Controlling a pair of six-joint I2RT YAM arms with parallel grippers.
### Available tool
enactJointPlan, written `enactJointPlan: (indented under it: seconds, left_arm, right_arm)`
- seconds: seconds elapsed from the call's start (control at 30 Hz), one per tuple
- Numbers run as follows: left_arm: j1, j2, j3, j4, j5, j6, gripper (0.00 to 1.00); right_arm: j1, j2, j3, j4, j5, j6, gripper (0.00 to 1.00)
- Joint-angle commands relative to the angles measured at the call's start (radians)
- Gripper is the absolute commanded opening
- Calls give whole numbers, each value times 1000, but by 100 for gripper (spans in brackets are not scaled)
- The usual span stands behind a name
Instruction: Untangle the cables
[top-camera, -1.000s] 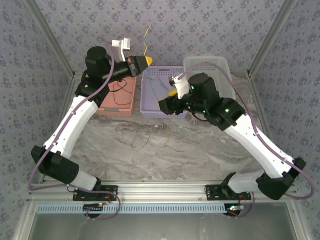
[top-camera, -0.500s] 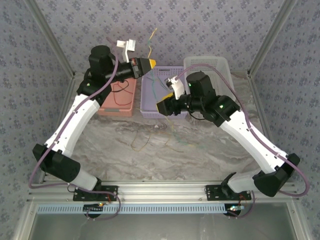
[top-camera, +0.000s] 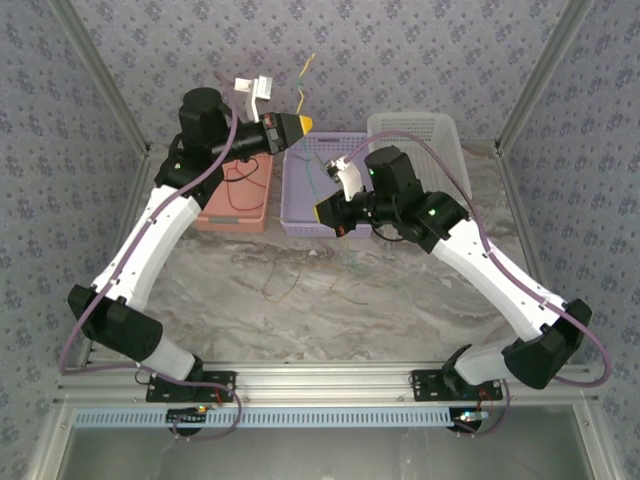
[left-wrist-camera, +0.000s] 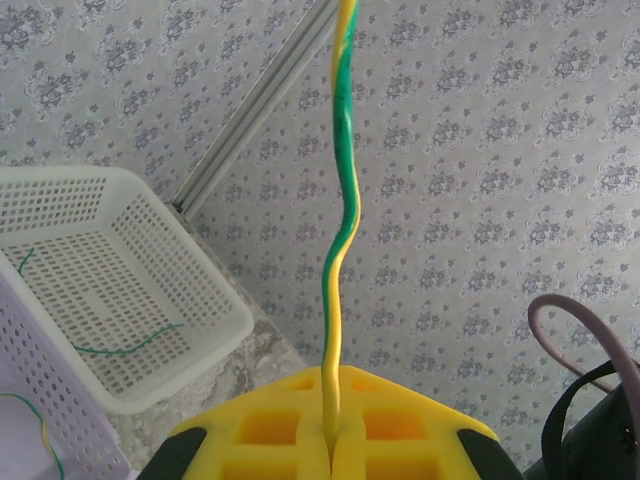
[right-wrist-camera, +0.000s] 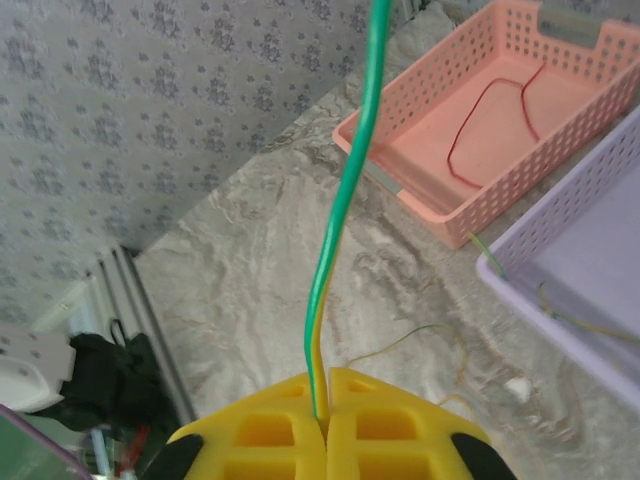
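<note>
My left gripper (top-camera: 303, 124) hangs above the purple basket's far edge, shut on a green-and-yellow cable (top-camera: 304, 83) that rises from its tip. In the left wrist view that cable (left-wrist-camera: 340, 220) stands straight up from the closed yellow pads (left-wrist-camera: 400, 440). My right gripper (top-camera: 321, 212) is at the purple basket's front rim, shut on a green-and-yellow cable (right-wrist-camera: 345, 190) pinched between its pads (right-wrist-camera: 400, 435). More thin cables (top-camera: 283, 282) lie loose on the marble in front of the baskets. A red cable (right-wrist-camera: 490, 130) lies in the pink basket.
Three baskets stand in a row at the back: pink (top-camera: 213, 219), purple (top-camera: 291, 200) and white (top-camera: 452, 152). The white basket (left-wrist-camera: 205, 330) holds a green wire (left-wrist-camera: 125, 348). Patterned walls and metal frame posts close in the sides and back.
My right gripper has closed on the green-and-yellow cable and shifted slightly left. The left gripper has stayed almost in place with its cable, still shut.
</note>
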Motion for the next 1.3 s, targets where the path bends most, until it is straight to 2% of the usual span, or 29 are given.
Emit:
enactJointPlan:
  seconds: [0.0,0.03,0.07,0.13,0.17,0.23,0.3,0.33,0.43,0.5,0.63,0.8,0.93,1.1,1.2,1.27]
  left_arm:
    - [-10,1,35,5,-3,15,0]
    - [-9,0,38,-1,-10,14,0]
    - [-10,2,44,-17,-22,15,6]
    - [-10,-2,52,-44,-46,19,50]
    - [-9,-12,50,-55,-71,19,66]
    - [-10,-48,42,-89,-147,34,79]
    - [-9,-93,32,-153,-262,52,84]
    - [-9,-114,28,-194,-328,61,93]
    - [-9,-207,-33,-286,-528,68,94]
    - [-10,-277,-128,-276,-580,66,92]
    - [-12,-431,-408,-148,-590,24,87]
    - [-29,-594,-666,-50,-589,6,84]
    - [-38,-685,-773,-45,-603,24,83]
    - [-62,-729,-847,-40,-614,43,82]
    - [-72,-733,-895,-25,-621,22,75]
    - [-75,-711,-931,-12,-605,-21,63]
  right_arm:
    - [6,4,-5,25,21,13,0]
    - [5,4,-4,29,24,15,0]
    - [6,3,-4,36,29,17,0]
    - [5,2,-4,44,45,22,0]
    - [-1,2,-3,51,47,25,0]
    - [-16,4,-3,64,49,34,0]
    - [-42,10,2,85,40,45,0]
    - [-55,14,7,95,32,52,0]
    - [-103,52,50,127,16,64,0]
    - [-126,89,80,170,11,59,0]
    - [-183,203,159,278,-9,63,0]
    - [-219,364,254,423,-25,62,0]
    - [-236,500,338,498,-32,77,0]
    - [-246,659,419,567,-56,83,0]
    - [-251,735,463,581,-73,95,0]
    - [-251,765,468,594,-70,111,0]
